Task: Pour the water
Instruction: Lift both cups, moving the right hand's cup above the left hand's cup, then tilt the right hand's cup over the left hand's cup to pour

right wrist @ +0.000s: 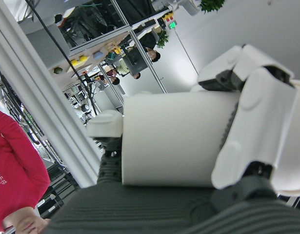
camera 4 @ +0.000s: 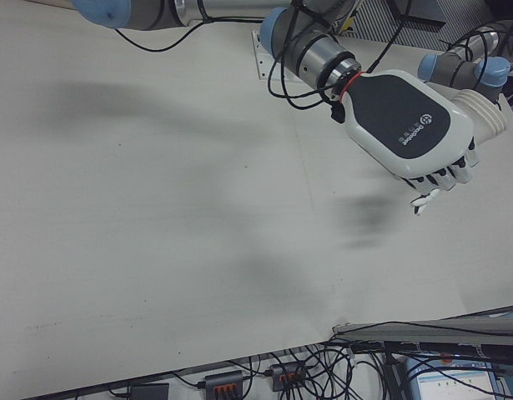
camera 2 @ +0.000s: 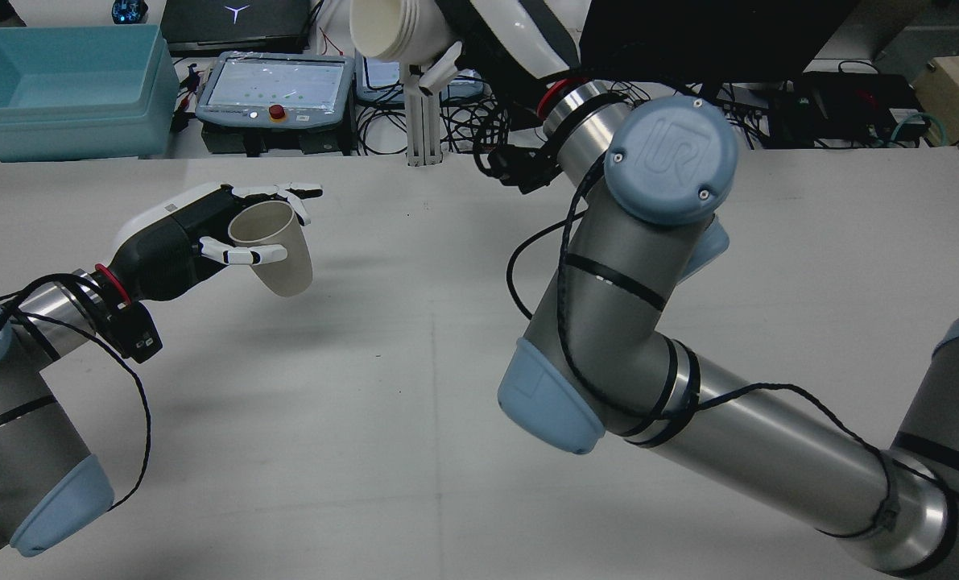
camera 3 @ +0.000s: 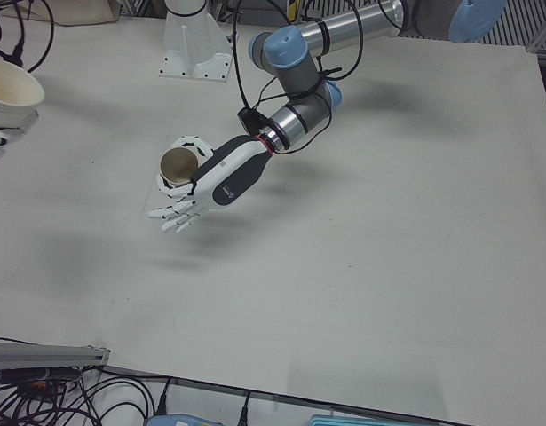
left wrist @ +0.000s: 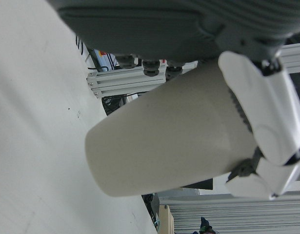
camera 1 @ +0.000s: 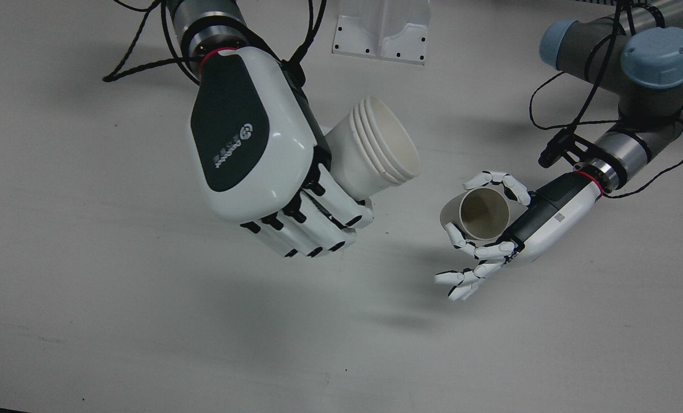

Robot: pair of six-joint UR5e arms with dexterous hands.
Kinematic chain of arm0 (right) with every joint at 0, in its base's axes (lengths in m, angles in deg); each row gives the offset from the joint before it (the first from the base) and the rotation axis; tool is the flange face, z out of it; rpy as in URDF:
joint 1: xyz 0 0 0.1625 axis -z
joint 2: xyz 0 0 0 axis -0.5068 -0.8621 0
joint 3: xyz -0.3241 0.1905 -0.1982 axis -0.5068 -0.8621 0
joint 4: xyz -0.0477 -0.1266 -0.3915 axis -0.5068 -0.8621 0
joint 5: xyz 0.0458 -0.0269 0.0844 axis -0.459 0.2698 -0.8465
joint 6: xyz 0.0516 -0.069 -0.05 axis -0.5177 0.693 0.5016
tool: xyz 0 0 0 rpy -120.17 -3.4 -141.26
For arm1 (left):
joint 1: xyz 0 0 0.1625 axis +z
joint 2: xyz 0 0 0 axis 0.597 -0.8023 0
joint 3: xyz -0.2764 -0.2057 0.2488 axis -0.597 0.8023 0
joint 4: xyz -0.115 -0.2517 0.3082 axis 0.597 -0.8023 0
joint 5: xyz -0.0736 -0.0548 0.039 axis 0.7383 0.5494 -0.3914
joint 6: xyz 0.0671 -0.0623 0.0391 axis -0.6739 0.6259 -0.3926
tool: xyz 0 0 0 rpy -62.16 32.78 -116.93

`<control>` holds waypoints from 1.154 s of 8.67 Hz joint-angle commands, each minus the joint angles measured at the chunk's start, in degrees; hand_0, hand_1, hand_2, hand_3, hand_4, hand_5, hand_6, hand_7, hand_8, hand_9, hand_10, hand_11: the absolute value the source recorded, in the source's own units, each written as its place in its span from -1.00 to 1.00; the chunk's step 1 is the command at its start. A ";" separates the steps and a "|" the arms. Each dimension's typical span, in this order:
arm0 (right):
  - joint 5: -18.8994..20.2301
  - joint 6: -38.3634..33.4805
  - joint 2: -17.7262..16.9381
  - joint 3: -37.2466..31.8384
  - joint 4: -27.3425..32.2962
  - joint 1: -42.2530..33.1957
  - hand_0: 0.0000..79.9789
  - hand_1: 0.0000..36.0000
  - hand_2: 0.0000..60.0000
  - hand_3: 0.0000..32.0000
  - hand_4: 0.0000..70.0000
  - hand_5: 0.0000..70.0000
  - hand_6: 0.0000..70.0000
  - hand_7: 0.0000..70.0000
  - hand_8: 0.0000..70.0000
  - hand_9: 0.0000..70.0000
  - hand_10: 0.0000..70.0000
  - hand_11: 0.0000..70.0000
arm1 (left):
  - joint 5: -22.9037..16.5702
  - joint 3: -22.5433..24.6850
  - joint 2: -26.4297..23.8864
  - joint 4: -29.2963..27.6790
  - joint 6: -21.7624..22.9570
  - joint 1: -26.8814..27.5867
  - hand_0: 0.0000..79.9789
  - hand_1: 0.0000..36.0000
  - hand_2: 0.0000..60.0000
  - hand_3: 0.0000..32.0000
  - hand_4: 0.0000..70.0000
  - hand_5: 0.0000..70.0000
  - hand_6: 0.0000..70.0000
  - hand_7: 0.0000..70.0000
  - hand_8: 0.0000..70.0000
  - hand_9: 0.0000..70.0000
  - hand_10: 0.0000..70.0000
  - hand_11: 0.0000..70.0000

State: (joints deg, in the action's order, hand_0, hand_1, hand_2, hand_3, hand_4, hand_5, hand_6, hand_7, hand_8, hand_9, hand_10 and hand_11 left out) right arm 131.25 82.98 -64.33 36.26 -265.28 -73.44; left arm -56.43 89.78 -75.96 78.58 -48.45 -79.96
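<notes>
The right hand (camera 1: 249, 143) is holding a white ribbed cup (camera 1: 375, 149) high above the table (camera 1: 146, 321), fingers wrapped tight around its body. The cup is tilting, its open mouth pointing toward the beige paper cup (camera 1: 481, 213). The left hand (camera 1: 519, 226) is clamping this beige cup between thumb and upper fingers, while its lower fingers (camera 1: 461, 278) are spreading free. The beige cup is staying lower than the white ribbed cup and apart from it, also clear of the table.
</notes>
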 commanded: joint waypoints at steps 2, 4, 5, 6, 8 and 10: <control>-8.62 17.01 -0.47 -0.67 2.43 11.09 0.47 0.97 1.00 -1.00 1.00 1.00 0.72 1.00 0.39 0.90 0.60 1.00 | -0.58 4.19 -3.06 2.95 -14.07 0.76 0.03 1.00 1.00 -1.00 0.08 1.00 -0.77 -0.43 -0.91 -0.84 -0.99 -0.93; -8.71 17.01 -0.82 -0.14 2.43 11.09 0.46 0.94 1.00 -1.00 1.00 1.00 0.67 1.00 0.36 0.86 0.57 1.00 | -0.58 4.11 -3.08 3.22 -15.37 2.53 0.03 1.00 1.00 -1.00 0.06 1.00 -0.79 -0.46 -0.92 -0.85 -0.99 -0.93; -8.62 16.84 -1.69 1.43 2.43 10.91 0.45 0.89 1.00 -1.00 1.00 1.00 0.65 1.00 0.35 0.84 0.59 1.00 | -0.50 4.11 -2.99 3.23 -15.20 2.44 0.02 1.00 1.00 -1.00 0.05 1.00 -0.79 -0.47 -0.92 -0.85 -0.99 -0.93; -8.80 13.88 -7.10 7.62 3.91 9.43 0.40 0.77 1.00 -1.00 1.00 1.00 0.65 1.00 0.35 0.85 0.66 1.00 | -0.50 4.11 -2.21 1.92 -14.50 1.92 -0.01 1.00 1.00 -1.00 0.03 1.00 -0.80 -0.49 -0.93 -0.86 -0.99 -0.93; -12.12 -9.15 -26.66 17.66 10.58 2.86 0.35 0.60 1.00 -1.00 0.95 1.00 0.70 1.00 0.42 0.94 0.73 1.00 | -0.23 6.04 1.31 -0.11 -10.64 1.65 0.01 1.00 1.00 -1.00 0.05 1.00 -0.79 -0.46 -0.92 -0.85 -1.00 -0.96; -11.00 -30.68 -38.12 18.50 10.69 -4.79 0.28 0.44 1.00 -1.00 0.60 1.00 0.70 1.00 0.58 1.00 0.94 1.00 | 0.20 6.05 4.81 -3.09 -4.77 1.47 0.02 1.00 1.00 -1.00 0.06 1.00 -0.78 -0.45 -0.91 -0.83 -1.00 -0.96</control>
State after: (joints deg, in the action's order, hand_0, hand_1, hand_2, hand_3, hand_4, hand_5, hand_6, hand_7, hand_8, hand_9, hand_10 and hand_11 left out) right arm 120.22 76.72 -88.06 51.74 -256.05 -70.24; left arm -56.68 95.30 -74.85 78.17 -59.14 -78.25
